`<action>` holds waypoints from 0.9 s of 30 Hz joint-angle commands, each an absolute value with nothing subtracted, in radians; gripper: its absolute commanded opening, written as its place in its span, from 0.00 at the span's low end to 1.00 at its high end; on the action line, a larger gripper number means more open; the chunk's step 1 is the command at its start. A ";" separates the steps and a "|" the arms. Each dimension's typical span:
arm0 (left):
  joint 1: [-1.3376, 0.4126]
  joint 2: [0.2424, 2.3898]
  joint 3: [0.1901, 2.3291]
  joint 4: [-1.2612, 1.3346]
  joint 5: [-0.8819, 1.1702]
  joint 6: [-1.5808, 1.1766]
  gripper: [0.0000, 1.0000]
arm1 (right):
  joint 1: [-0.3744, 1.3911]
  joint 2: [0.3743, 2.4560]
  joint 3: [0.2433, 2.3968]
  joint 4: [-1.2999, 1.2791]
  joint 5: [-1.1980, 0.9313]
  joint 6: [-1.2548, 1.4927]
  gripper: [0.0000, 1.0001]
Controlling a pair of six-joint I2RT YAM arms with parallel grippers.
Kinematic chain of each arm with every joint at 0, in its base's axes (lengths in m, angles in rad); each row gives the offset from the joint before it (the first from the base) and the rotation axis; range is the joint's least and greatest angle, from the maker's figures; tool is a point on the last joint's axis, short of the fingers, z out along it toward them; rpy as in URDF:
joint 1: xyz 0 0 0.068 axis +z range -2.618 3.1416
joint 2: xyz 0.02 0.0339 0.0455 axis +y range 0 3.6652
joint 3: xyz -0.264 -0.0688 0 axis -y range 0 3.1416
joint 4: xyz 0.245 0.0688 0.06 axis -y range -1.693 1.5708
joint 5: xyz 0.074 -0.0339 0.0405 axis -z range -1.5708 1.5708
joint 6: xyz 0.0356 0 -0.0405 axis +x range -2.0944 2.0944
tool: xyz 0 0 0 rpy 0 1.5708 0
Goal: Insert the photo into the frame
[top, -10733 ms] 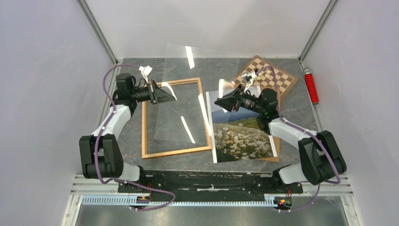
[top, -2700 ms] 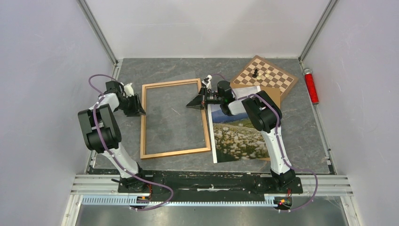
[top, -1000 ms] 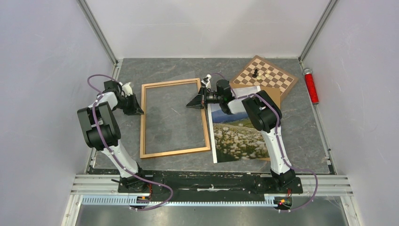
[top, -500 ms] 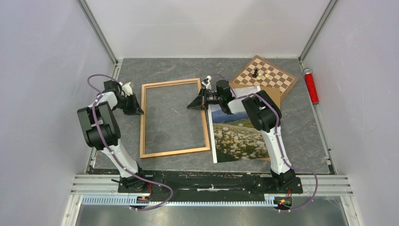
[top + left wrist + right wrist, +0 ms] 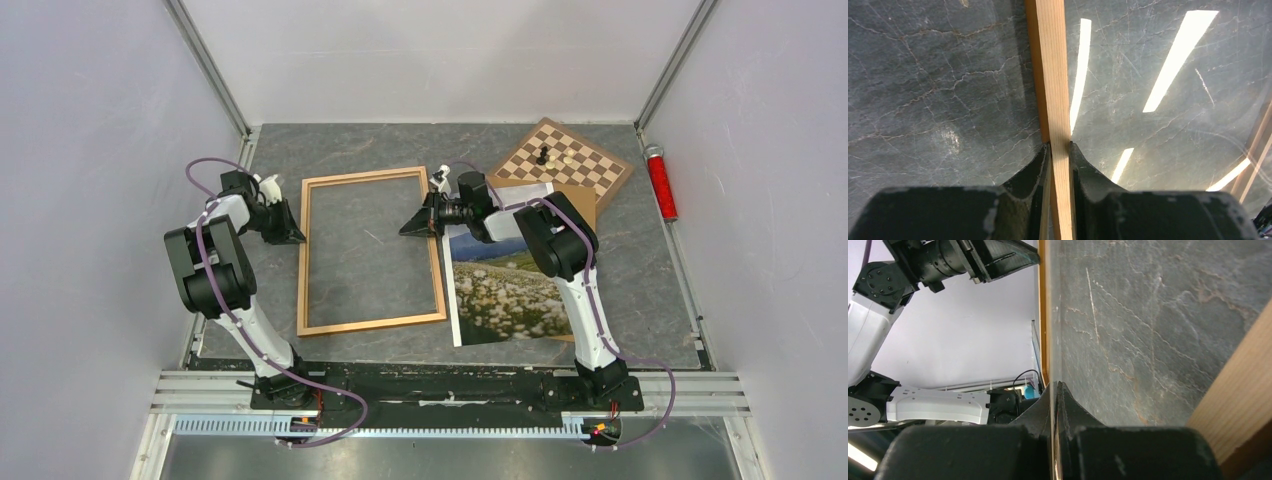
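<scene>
From above, the thin, light-brown wooden rectangular frame lies flat on the grey, veined stone-look table. The large paper photo of blue mountains and a white-flowered meadow lies face up just beside the frame's right rail. Beyond the photo sits a brown-and-cream chequered chessboard. The left pincer is at the frame's left rail and the right pincer at its right rail.

In the left wrist view, the left pincer's black fingers are narrowly parted and pinch the smooth, straight-grained rail. Inside the frame, a clear glossy pane carries bright streaks of reflected light.

In the right wrist view, the right pincer's fingers are pressed together low over the stone inside the frame. Whether a sheet edge is caught between them cannot be told.
</scene>
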State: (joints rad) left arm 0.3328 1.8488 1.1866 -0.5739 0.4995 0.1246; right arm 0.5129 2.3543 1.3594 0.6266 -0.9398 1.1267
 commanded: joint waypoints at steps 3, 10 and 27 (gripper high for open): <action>0.321 1.846 1.216 -0.574 0.564 0.142 0.20 | 0.531 2.316 1.402 0.552 -0.939 1.077 0.00; 0.320 1.839 1.207 -0.568 0.555 0.144 0.20 | 0.531 2.307 1.422 0.450 -0.913 1.019 0.00; 0.320 1.823 1.192 -0.561 0.545 0.141 0.20 | 0.531 2.298 1.479 0.302 -0.883 0.932 0.00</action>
